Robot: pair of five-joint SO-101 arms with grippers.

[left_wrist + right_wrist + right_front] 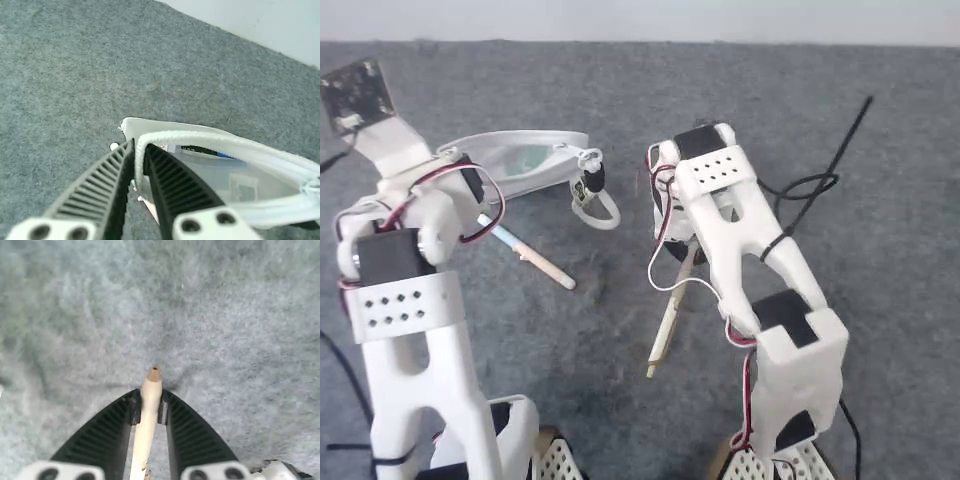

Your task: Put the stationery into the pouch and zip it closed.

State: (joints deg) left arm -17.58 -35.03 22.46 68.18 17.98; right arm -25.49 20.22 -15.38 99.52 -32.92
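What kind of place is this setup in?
Probably a small robotics test bench rather than a home desk: a grey felt mat against a plain pale wall, with the left gripper pinching a pouch and the right gripper holding a pencil.

table (880, 250): grey felt | lying on it: white pouch (520, 165), white-and-blue pen (542, 264)

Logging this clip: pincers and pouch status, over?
Left pincer shut on pouch rim, pouch unzipped. Right pincer shut on pencil. Pen loose on carpet.
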